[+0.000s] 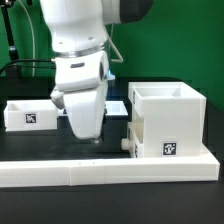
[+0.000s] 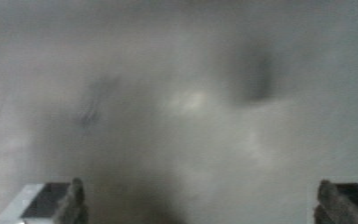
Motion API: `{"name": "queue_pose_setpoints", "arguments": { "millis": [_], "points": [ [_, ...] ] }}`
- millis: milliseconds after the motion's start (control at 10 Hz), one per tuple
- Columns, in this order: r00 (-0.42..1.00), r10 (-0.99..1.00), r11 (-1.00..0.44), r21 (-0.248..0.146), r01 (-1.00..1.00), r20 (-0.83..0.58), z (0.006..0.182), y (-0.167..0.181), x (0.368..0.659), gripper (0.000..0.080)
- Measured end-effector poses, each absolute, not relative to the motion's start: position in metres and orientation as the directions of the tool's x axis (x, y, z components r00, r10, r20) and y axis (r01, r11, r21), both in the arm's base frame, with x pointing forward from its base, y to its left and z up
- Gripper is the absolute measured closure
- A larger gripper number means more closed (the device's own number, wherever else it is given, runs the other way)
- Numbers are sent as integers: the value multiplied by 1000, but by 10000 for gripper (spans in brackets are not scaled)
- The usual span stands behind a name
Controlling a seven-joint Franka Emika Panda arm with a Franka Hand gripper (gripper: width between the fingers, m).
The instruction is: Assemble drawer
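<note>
- Progress: the shell (image 1: 165, 118) stands upright on the surface (image 1: 30, 146) at the exterior view's right, just behind the low white wall (image 1: 110, 172).
- One tray (image 1: 30, 115) lies loose at the exterior view's left, well apart from the shell and not inserted.
- A small round stub (image 1: 128, 144) shows low on the shell side facing the arm. It may be the knob of a tray already seated, but the pictures do not confirm this.
- Judgement: assembly is incomplete; at least the loose tray is yet to be slid into the shell.
- Jaws: apart and holding nothing. In the wrist view the fingertips (image 2: 51, 203) stand wide, with only blurred grey surface between them.
- Position: the jaws point down between the tray and the shell, touching neither. No task part lies within the jaw opening.
</note>
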State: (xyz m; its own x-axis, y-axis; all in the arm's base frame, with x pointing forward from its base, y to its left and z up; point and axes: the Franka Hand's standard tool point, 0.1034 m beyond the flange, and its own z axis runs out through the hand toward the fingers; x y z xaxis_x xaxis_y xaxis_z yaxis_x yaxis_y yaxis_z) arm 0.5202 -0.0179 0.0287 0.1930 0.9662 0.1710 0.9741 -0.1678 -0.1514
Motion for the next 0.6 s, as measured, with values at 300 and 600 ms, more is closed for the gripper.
{"name": "queue_pose_setpoints", "arguments": {
  "millis": [300,600],
  "points": [
    [210,965,-188,-146,971,155,44,-37,503,150],
    [219,963,-196,-152,969,155,41,-35,503,150]
  ]
}}
